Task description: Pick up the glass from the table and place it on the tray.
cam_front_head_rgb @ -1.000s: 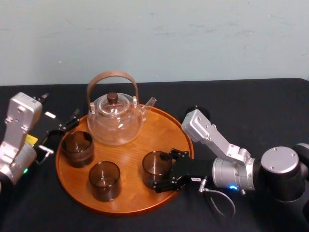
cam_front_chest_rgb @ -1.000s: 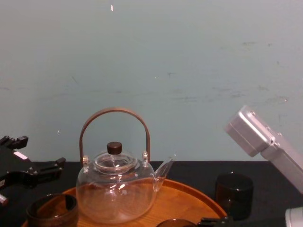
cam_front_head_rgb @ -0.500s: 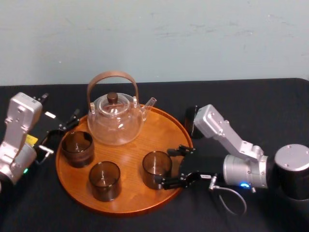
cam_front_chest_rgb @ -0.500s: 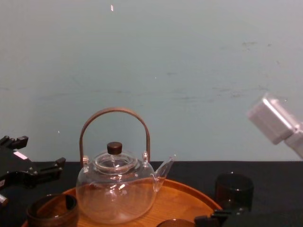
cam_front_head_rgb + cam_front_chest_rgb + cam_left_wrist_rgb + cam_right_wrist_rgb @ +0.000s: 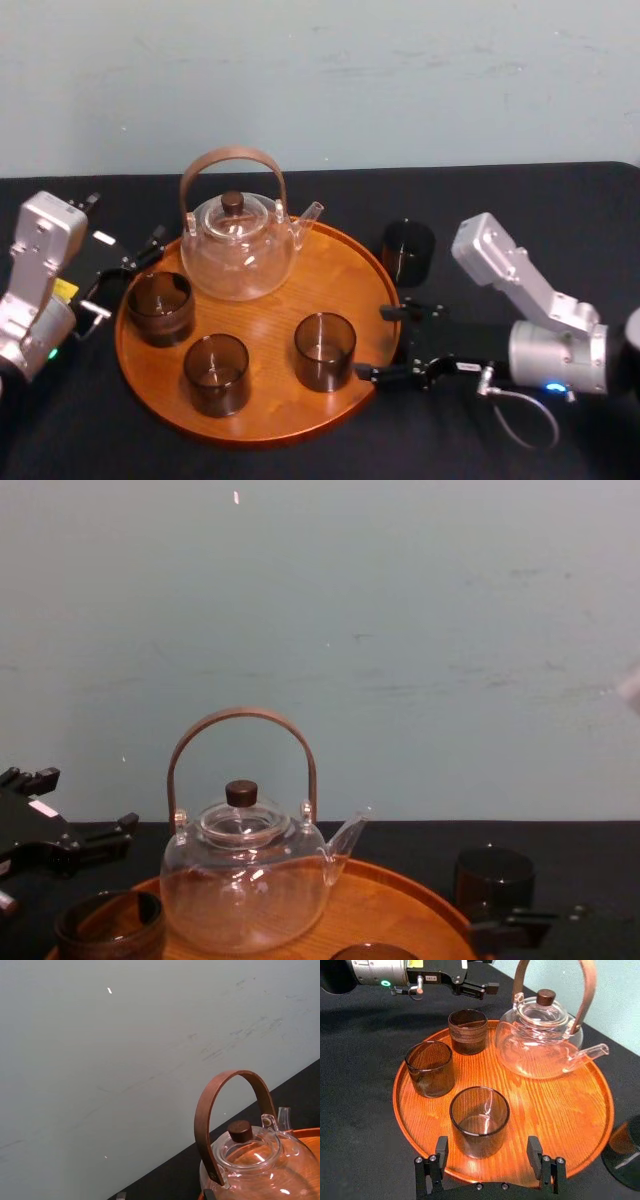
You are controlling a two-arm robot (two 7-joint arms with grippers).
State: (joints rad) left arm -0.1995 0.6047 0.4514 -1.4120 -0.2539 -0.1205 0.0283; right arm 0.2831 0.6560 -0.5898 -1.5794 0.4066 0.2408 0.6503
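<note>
The right pincer [image 5: 373, 342] hangs low at the rim of the tray [image 5: 250, 428], jaws wide apart and gripping nothing. Straight ahead of it, in line with the gap between the jaws, a brown glass [image 5: 324, 350] stands upright on the tray (the right wrist view shows space on either side of it). Farther ahead sit a second glass [image 5: 216, 373], a third glass [image 5: 160, 305] and a teapot [image 5: 240, 250], all on the tray.

Off to the pincer's side, toward the wall, a dark glass [image 5: 407, 250] stands on the black surface [image 5: 520, 210], just outside the rim. The left pincer [image 5: 125, 280] idles beyond the far side of the tray, jaws apart, near the third glass.

I judge the set-down of the brown glass finished, so this is the release stage. The dark glass looks like the one left to fetch. That calls for backing clear of the rim, swinging sideways, closing on the glass's wall, then lifting it over the rim to the bare wood near the teapot's spout.
</note>
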